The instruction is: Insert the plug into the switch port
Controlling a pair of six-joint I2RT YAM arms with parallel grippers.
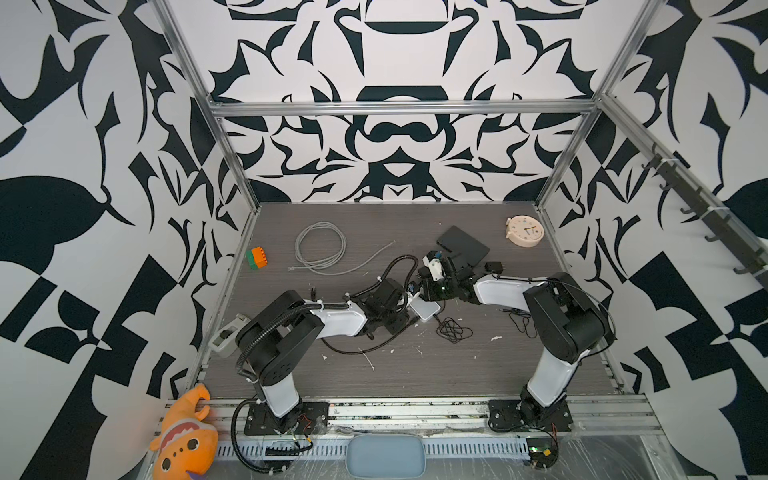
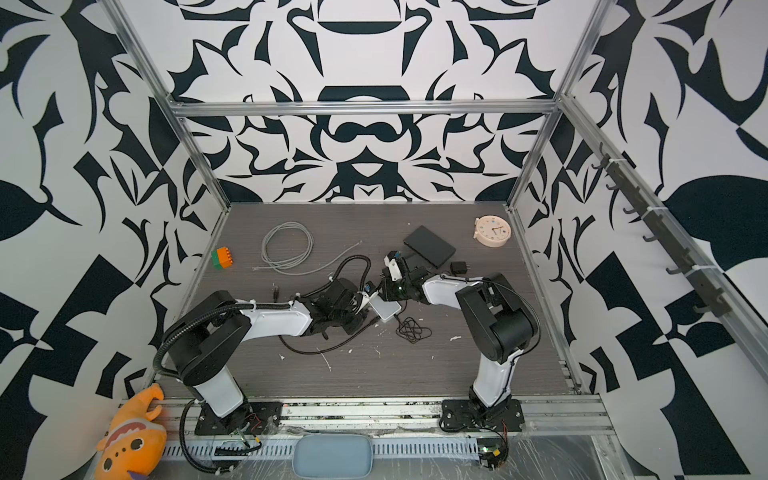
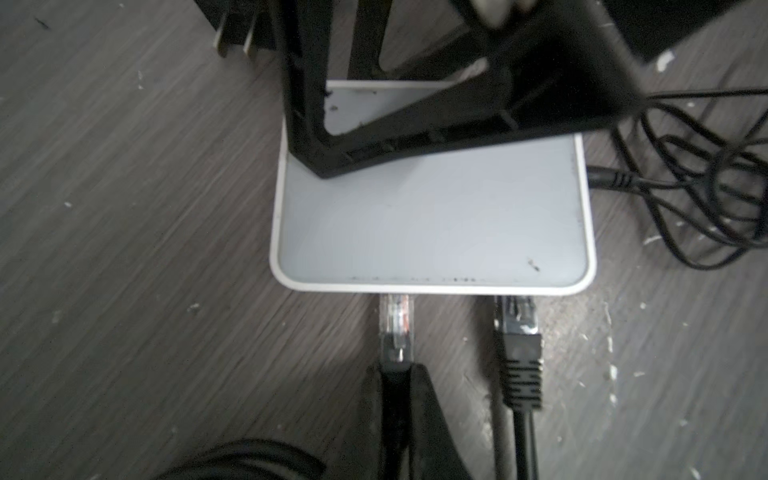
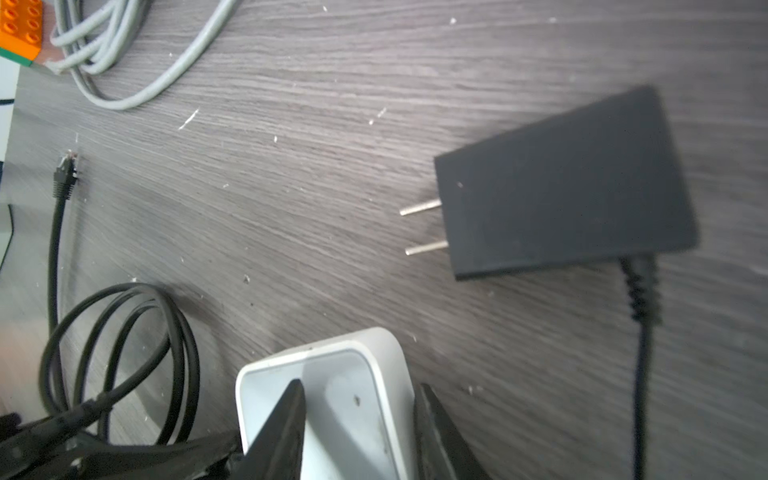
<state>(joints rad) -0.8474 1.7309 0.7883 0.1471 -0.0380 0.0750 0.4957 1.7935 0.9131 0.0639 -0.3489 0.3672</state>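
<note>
Grey wood-grain table (image 1: 374,374) lies mostly bare on the switch's (image 3: 436,216) port side, while tangled black cord (image 3: 685,187) crowds its flank. Right gripper (image 4: 358,384) straddles the switch's far corner, half open, bracing it. Left gripper (image 3: 395,374), clamped on the plug (image 3: 396,320), holds it at the port mouth beside a neighbouring black plug (image 3: 517,328). A slight misalignment could jam it or shove the switch.

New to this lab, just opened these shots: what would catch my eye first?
The black-and-white patterned walls around the table, then the white switch mid-table. The left tool holds a clear plug at its edge, beside a black plug, while the right tool stands over it. An orange plush sits at the front left corner.
</note>
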